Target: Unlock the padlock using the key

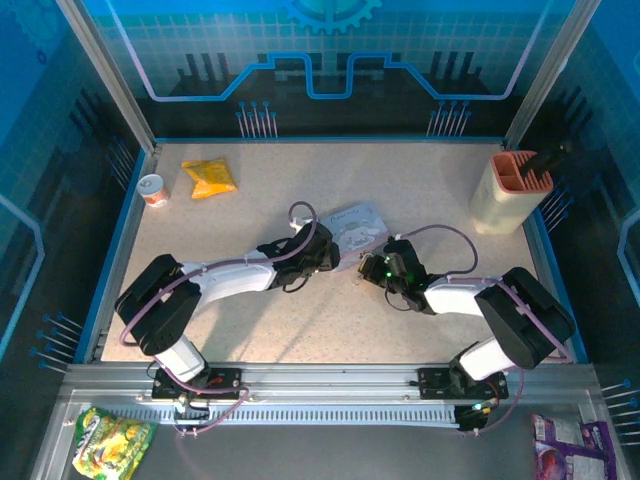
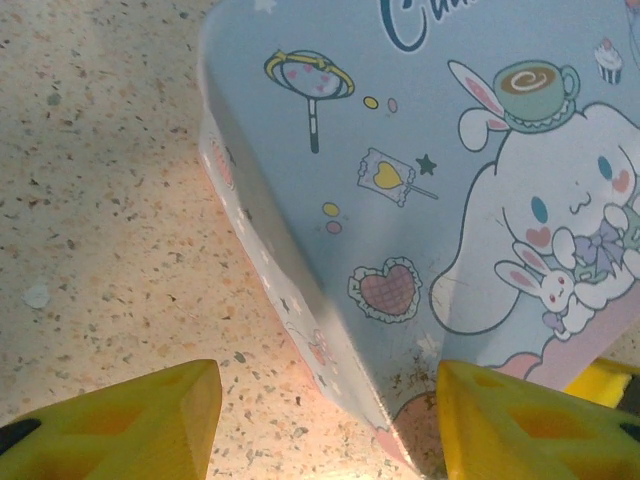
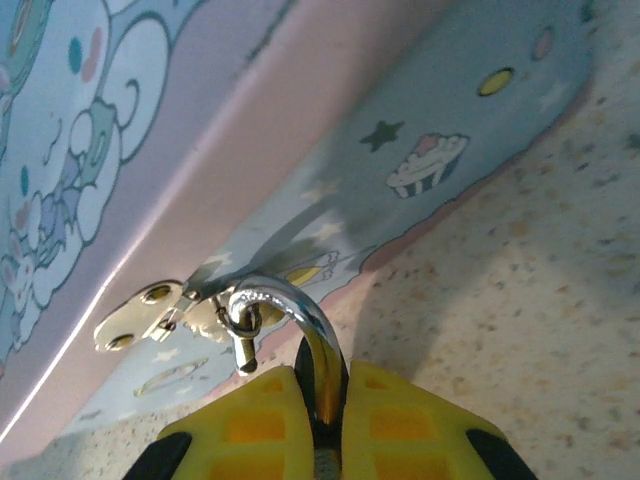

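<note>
The pale blue cartoon-print tin (image 1: 358,222) lies mid-table. The padlock (image 3: 312,330) shows as a silvery shackle whose free end hooks through the ring of the tin's metal hasp (image 3: 140,315); its dark body is mostly hidden between yellow fingers. My right gripper (image 3: 320,385) is shut on the padlock at the tin's front side, and is also seen from above (image 1: 368,270). My left gripper (image 2: 330,385) stands open astride the tin's (image 2: 420,180) near corner, one finger (image 2: 150,420) over bare table, the other (image 2: 520,420) at the lid's edge. The key is out of view.
A beige holder with an orange top (image 1: 510,190) stands at the back right. A yellow packet (image 1: 210,178) and a small cup (image 1: 152,188) lie at the back left. Blue walls ring the speckled table (image 1: 440,180).
</note>
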Controlling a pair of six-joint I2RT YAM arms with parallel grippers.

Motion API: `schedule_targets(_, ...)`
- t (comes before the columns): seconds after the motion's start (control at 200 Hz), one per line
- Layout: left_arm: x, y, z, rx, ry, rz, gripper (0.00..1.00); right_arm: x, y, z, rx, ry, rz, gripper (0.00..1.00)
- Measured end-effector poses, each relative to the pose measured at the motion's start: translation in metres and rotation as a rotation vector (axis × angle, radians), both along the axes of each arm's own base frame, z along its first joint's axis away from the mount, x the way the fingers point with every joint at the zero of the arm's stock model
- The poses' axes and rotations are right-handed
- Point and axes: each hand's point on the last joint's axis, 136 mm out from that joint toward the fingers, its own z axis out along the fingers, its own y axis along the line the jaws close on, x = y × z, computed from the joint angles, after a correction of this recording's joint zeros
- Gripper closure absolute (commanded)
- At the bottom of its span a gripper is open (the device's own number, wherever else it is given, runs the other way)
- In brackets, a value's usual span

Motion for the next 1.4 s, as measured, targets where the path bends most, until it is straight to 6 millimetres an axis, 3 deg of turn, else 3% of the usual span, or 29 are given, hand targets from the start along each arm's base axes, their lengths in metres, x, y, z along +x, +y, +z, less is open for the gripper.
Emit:
schedule_targets(0.33,-0.003,-0.007,0.000,0.020,0.001,0.004,0.43,0.027,-0.020,0.006,-0.001,-0.009,-0.086,1.00)
schedule_targets(0.675,-0.003,-0.007,0.000,0.028,-0.006,0.012,0.42,0.033,-0.023,0.011,0.057,0.013,-0.088,1.00)
schedule_targets(0.876,-0.007,-0.007,0.004,0.031,0.001,-0.017,0.34,0.028,-0.028,0.043,0.043,-0.058,-0.040,1.00)
schedule_targets(0.961,-0.013,-0.004,0.019,0.012,-0.024,-0.044,0.31,0.020,-0.031,0.061,0.011,-0.099,0.006,1.00)
schedule_targets(1.121,-0.029,0.022,0.071,-0.059,-0.177,-0.048,0.28,-0.005,-0.038,0.086,-0.067,-0.154,0.120,1.00)
schedule_targets(1.201,-0.037,0.039,0.086,-0.068,-0.257,-0.039,0.27,-0.021,-0.038,0.093,-0.095,-0.168,0.189,1.00)
schedule_targets(1.296,-0.050,0.066,0.086,-0.041,-0.319,-0.023,0.26,-0.040,-0.036,0.097,-0.111,-0.173,0.271,1.00)
schedule_targets(1.401,-0.065,0.101,0.071,0.008,-0.356,0.003,0.26,-0.059,-0.029,0.099,-0.121,-0.174,0.355,1.00)
